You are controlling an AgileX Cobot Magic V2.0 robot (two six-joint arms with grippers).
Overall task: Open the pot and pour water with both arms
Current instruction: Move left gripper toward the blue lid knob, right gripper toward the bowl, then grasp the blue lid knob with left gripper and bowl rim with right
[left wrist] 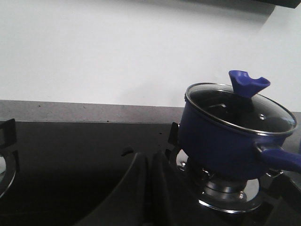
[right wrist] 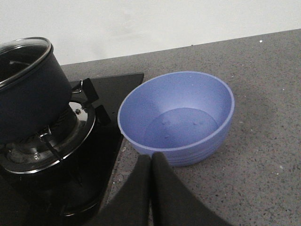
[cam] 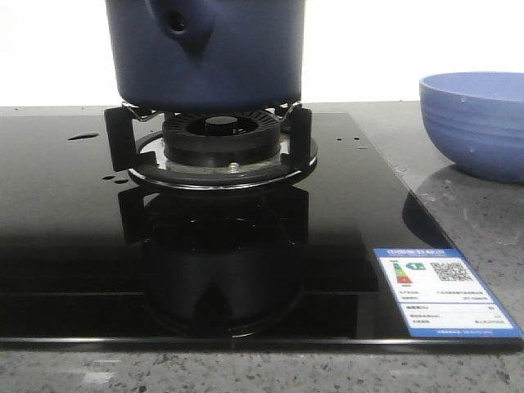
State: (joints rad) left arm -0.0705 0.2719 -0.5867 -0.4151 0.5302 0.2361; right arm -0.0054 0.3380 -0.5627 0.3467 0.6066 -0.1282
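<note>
Pot-side, your left gripper had its fingers pressed together on nothing, low over the black stove; your right gripper was likewise closed and empty beside the bowl. The pot sat lidded on the burner.

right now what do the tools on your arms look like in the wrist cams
Only the fingertips show. The left tool has two matte black, smoothly curved fingers tapering to rounded tips that meet in a thin seam. The right tool looks identical: plain black fingers, with no markings, cables or pads visible. The arms themselves are out of frame.
</note>
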